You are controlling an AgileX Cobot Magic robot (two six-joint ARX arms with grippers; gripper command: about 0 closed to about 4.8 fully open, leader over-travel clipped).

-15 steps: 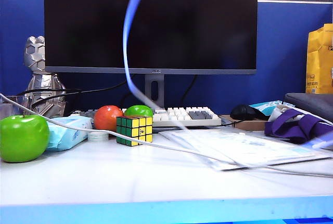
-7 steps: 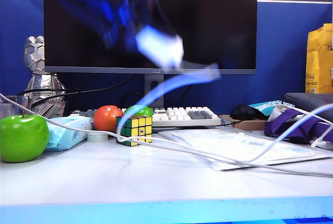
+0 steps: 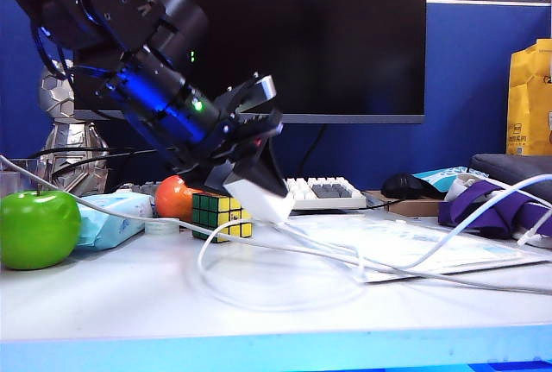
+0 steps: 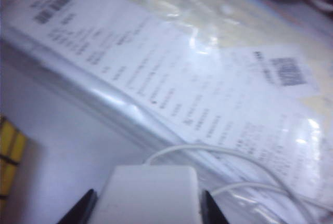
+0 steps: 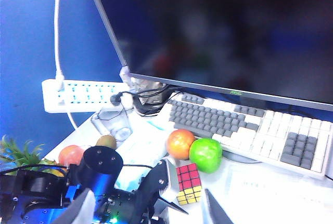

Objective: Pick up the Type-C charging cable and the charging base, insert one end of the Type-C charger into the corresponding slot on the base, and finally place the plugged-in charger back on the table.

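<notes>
- Left claw (image 3: pixel 259 160) grips the glossy white rounded charging base (image 3: pixel 259 199) low over the pale grey counter (image 3: pixel 285 320) near mid-depth, thin white Type-C cable (image 3: pixel 414 261) plugged in, trailing rightward.
- Right claw (image 5: pixel 148 211) hangs open, empty.
- Risk: cable tension may tip the released base.

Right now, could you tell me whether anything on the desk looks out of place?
The Type-C charging cable sprawls in loose loops over the plastic-sleeved papers. The left pincer holds the charging base tilted.

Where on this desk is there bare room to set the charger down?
Bare table runs along the front edge, below the green apple and puzzle cube. The middle is crowded: the left hand holds the charging base there, with the Type-C charging cable looped beneath.
</notes>
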